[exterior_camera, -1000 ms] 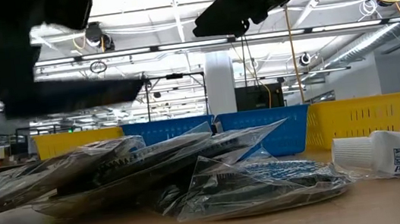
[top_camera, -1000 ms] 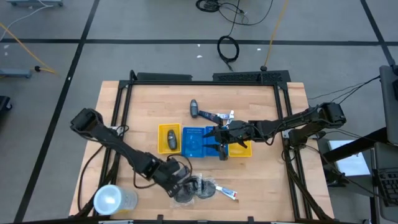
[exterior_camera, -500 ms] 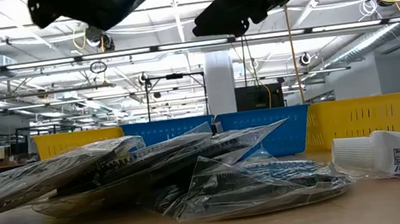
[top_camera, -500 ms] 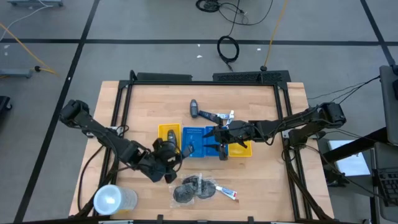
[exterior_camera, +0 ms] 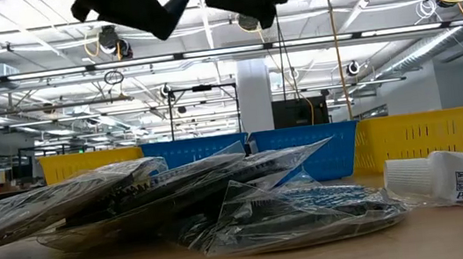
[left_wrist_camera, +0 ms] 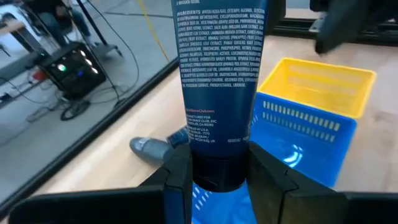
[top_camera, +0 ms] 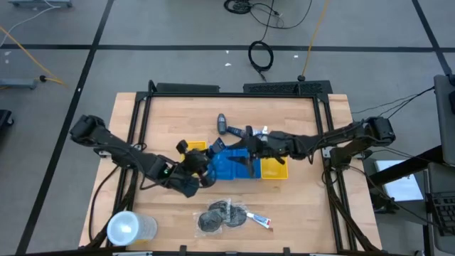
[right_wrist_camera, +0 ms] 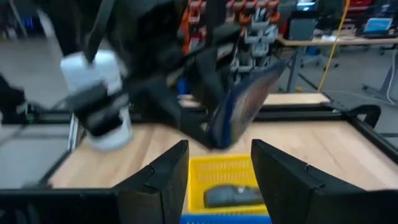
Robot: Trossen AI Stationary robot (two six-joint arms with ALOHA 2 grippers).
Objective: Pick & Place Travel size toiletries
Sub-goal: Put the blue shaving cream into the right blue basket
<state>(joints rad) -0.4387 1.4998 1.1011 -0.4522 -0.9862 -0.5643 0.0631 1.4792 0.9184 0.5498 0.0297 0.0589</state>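
Note:
My left gripper hangs over the left yellow tray and the blue tray, shut on a dark blue tube with white print. The right wrist view also shows this tube. My right gripper is open and empty above the far side of the blue tray, close to the tube. A grey bottle lies on the table beyond the trays. Bagged mesh puffs and a white tube lie near the near edge. My left gripper pinches the dark blue tube between its two fingers at one end of the tube. The rest of the tube sticks out past the fingertips. It is lifted clear above the trays.
A second yellow tray adjoins the blue one on the right. A grey bottle lies in a yellow tray. A large clear cup stands at the near left corner. In the low view, the bagged puffs and white tube fill the foreground.
My left gripper has risen from the pile at the near edge and moved toward the far edge, carrying the blue tube over the trays. My right gripper has shifted toward the far edge and a little to the left. The bagged puffs and white tube stay in place.

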